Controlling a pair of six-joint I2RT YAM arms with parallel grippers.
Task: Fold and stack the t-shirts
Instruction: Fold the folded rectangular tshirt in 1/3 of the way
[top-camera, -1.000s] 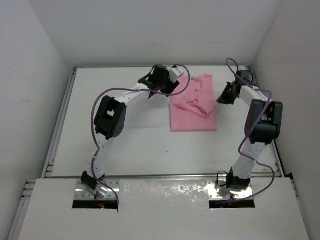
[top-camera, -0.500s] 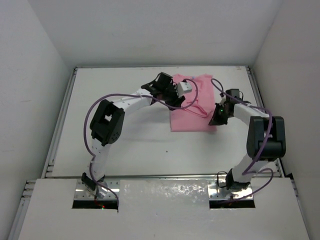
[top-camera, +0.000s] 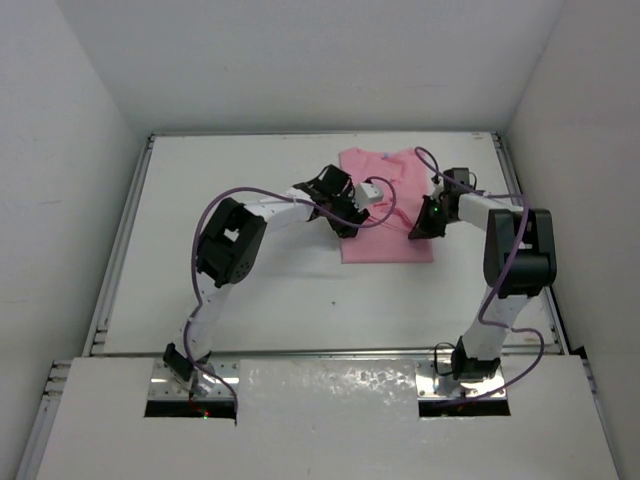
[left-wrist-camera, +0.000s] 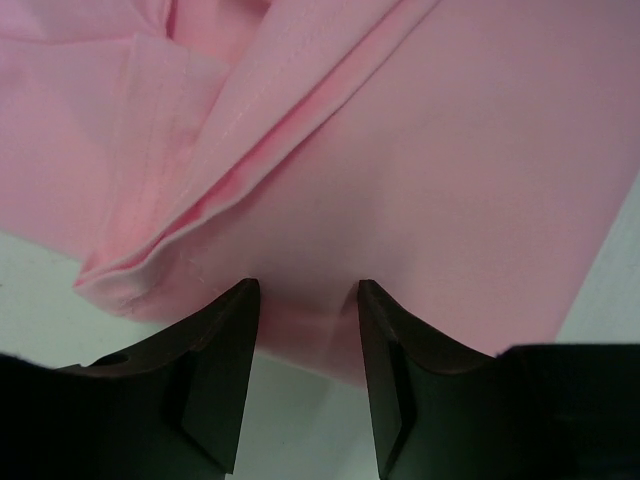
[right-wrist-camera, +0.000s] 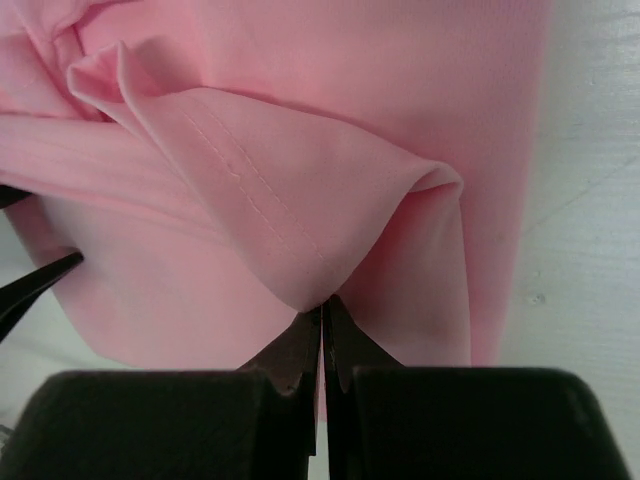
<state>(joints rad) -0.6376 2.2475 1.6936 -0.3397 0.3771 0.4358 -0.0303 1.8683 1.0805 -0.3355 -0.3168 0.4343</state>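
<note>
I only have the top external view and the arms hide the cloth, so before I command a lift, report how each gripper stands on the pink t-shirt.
Observer: The right gripper is shut on a raised fold of the pink t-shirt; a stitched hem runs across that fold.
Operator: Give me the left one.
Observer: The left gripper is open, its jaws standing over the shirt just inside its near edge, not closed on it.
Operator: Tell me what lies beside that edge.
Observer: In the left wrist view, layered folds bunch up to the left of the jaws, with bare table past them.
</note>
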